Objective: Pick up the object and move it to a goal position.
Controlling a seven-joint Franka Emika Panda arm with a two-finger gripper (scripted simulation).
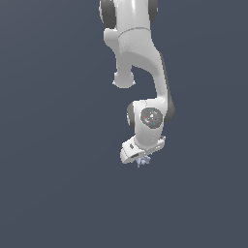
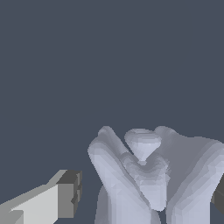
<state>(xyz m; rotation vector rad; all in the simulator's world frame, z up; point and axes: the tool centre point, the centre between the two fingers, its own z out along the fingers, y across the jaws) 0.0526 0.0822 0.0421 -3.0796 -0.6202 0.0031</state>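
The object (image 1: pixel 142 161) is a tiny pale lavender-blue spiky lump just under the white gripper (image 1: pixel 139 157) in the exterior view. In the wrist view the object (image 2: pixel 144 170) fills the space between the two fingers, its prongs jutting out. One finger's dark pad (image 2: pixel 72 194) stands a small gap away from the lump. The other finger (image 2: pixel 219 197) shows only at the picture's edge, right against the lump. The gripper (image 2: pixel 146 197) is open around the object.
The white arm (image 1: pixel 140 63) reaches down from the top of the exterior view. All around it is a plain dark blue-grey surface (image 1: pixel 53 184).
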